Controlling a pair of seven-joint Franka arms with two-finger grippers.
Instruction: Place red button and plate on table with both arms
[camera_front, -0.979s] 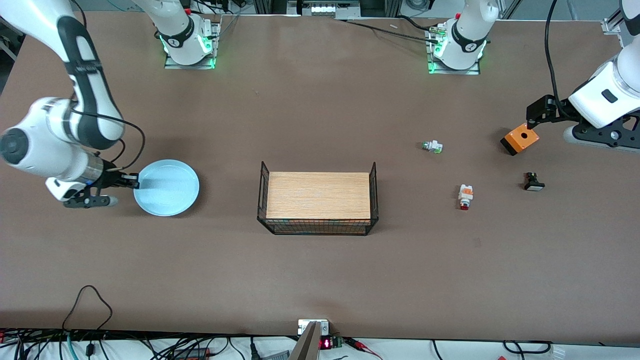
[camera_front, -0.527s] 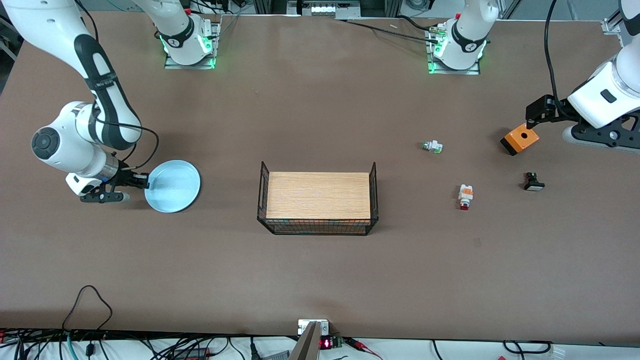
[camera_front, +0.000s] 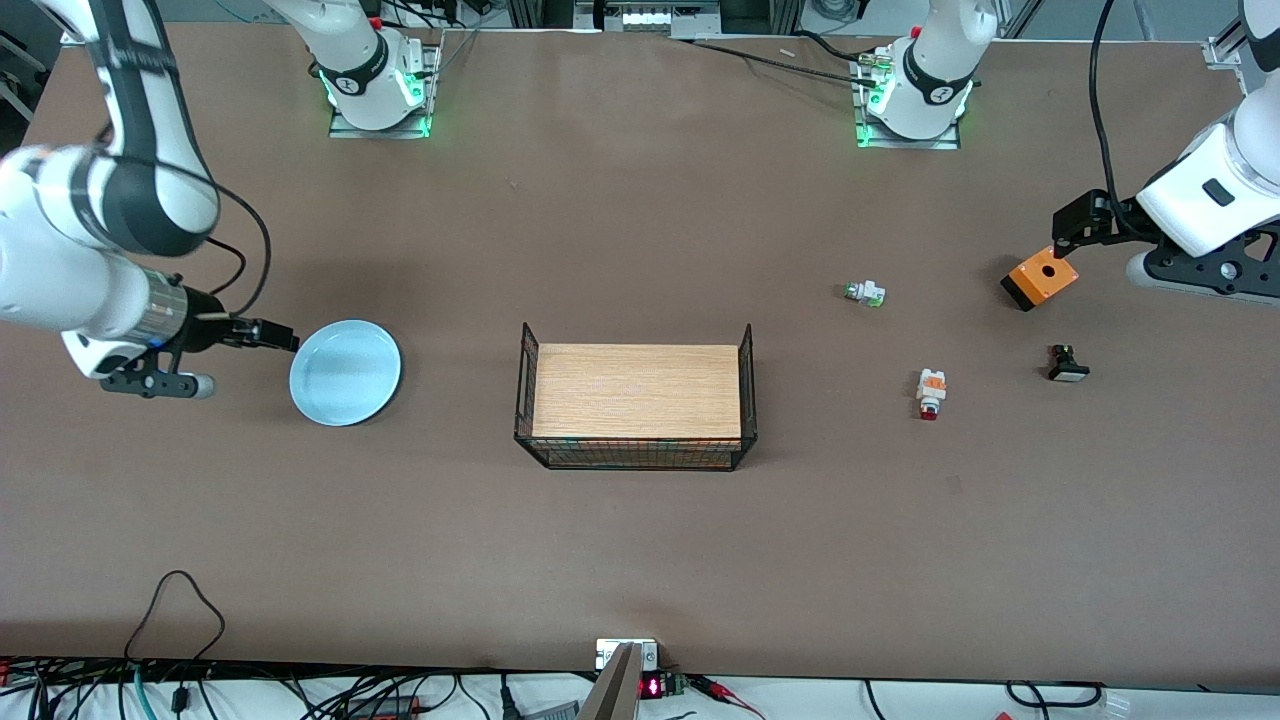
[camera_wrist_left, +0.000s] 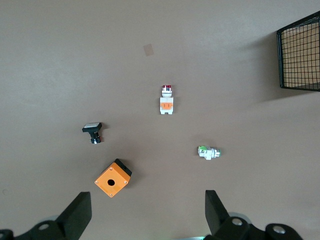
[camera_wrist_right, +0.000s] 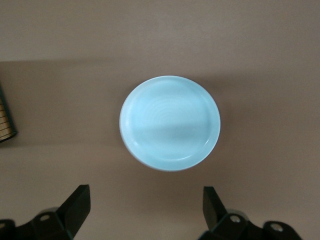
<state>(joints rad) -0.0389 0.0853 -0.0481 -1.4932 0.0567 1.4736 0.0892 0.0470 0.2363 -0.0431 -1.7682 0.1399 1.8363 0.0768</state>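
Note:
The pale blue plate (camera_front: 345, 372) lies flat on the brown table (camera_front: 640, 560) at the right arm's end; it also shows in the right wrist view (camera_wrist_right: 170, 122). My right gripper (camera_front: 283, 337) is open and empty, raised beside the plate's rim, clear of it (camera_wrist_right: 145, 200). The red button (camera_front: 931, 392) lies on the table toward the left arm's end, and shows in the left wrist view (camera_wrist_left: 166, 100). My left gripper (camera_front: 1062, 240) hangs open and empty over the table by an orange box (camera_front: 1041, 278), away from the button (camera_wrist_left: 147, 205).
A wood-topped black wire rack (camera_front: 636, 395) stands mid-table. A white part with a green tip (camera_front: 864, 293) and a black part with a white cap (camera_front: 1067, 365) lie near the button. The orange box also shows in the left wrist view (camera_wrist_left: 113, 178).
My right gripper has let go of the plate, risen and drawn back toward the table's end. The plate now rests on the table. The left arm has not moved.

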